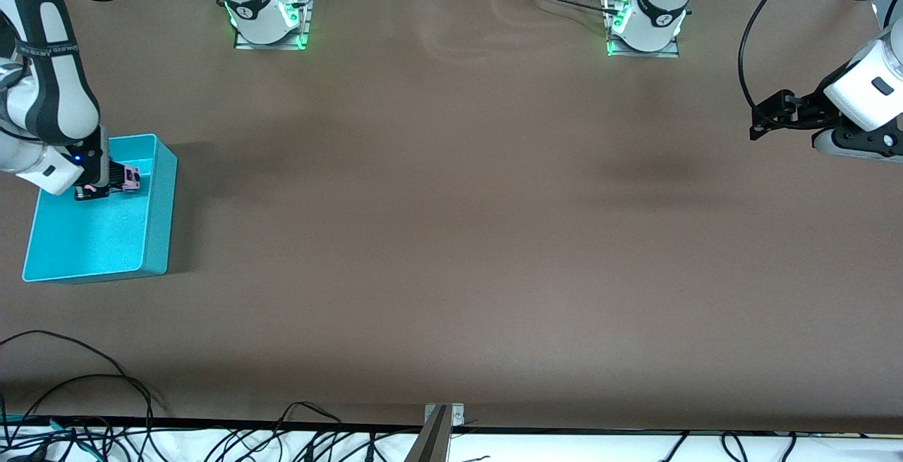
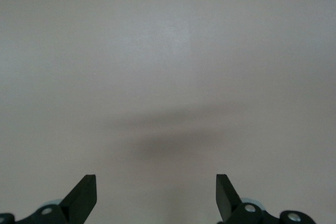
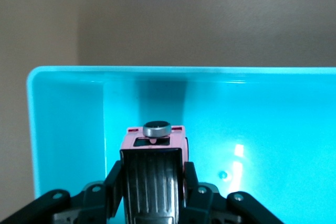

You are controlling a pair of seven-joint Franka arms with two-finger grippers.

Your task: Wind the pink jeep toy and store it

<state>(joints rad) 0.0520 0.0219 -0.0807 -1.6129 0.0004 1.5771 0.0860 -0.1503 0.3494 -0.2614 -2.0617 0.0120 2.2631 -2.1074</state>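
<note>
Brown tabletop (image 1: 451,236) throughout. Right gripper (image 1: 113,183) over turquoise bin (image 1: 159,215), fingers clamped on pink jeep toy (image 3: 154,141) well above bin floor. Left gripper (image 2: 156,199) waiting at left arm's end, well apart from bin, fingers spread wide, holding nothing.

The bin (image 1: 152,222) sits at the frame's left edge, on the surface (image 1: 451,236); the jeep (image 1: 131,178) hangs over its upper part.
</note>
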